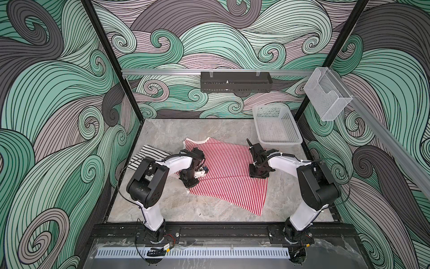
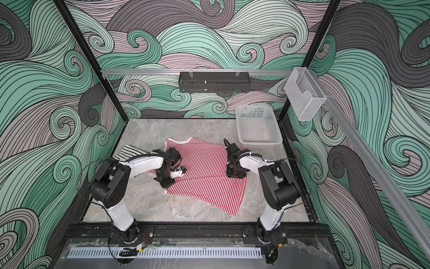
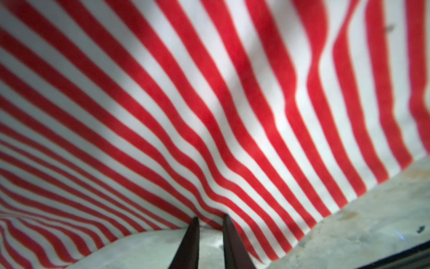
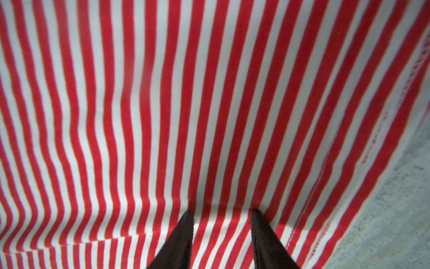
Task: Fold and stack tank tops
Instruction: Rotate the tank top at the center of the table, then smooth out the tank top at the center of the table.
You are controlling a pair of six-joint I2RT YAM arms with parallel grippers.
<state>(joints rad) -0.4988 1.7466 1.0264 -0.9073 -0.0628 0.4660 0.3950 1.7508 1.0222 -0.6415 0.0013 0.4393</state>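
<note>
Left claw [image 3: 210, 220] stands narrow, seemingly nipping the edge of the red-and-white striped knit tank top [image 1: 229, 167] spread mid-frame on the grey marbled bench [image 1: 209, 130]; right claw [image 4: 223, 212] presses it, half-open. Black-and-white striped tank top [image 1: 149, 152] lies centre-left (apparently folded); red folding and stacking remain.

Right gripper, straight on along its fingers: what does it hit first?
The red-and-white tank top. The right gripper points down onto it with jaws apart, and its fingertips seem to be at the cloth, though contact is hard to confirm. The table lies under the cloth.
</note>
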